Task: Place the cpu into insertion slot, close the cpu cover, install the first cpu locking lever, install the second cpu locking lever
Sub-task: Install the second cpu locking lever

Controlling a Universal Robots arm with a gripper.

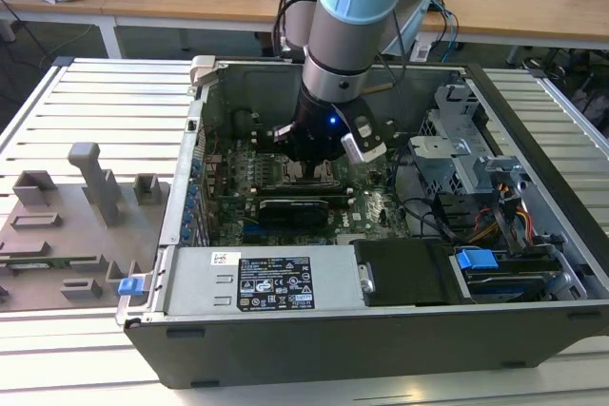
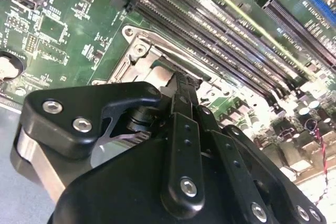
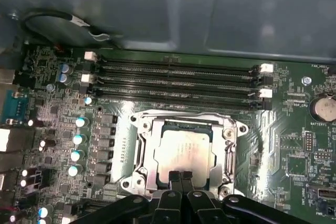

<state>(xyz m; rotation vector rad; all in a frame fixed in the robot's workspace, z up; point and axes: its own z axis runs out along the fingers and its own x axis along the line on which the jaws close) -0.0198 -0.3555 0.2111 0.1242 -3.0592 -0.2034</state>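
Hovering low over the motherboard, the gripper has its black fingertips pressed together at the near edge of the cpu, gripping nothing visible. The cpu lies flat in the insertion slot, framed by the steel cpu cover. Memory slots run just beyond the slot's far edge; bare green board lies around it.

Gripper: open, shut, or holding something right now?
Gripper: shut, fingertips together over the cpu in the insertion slot; holding nothing visible.
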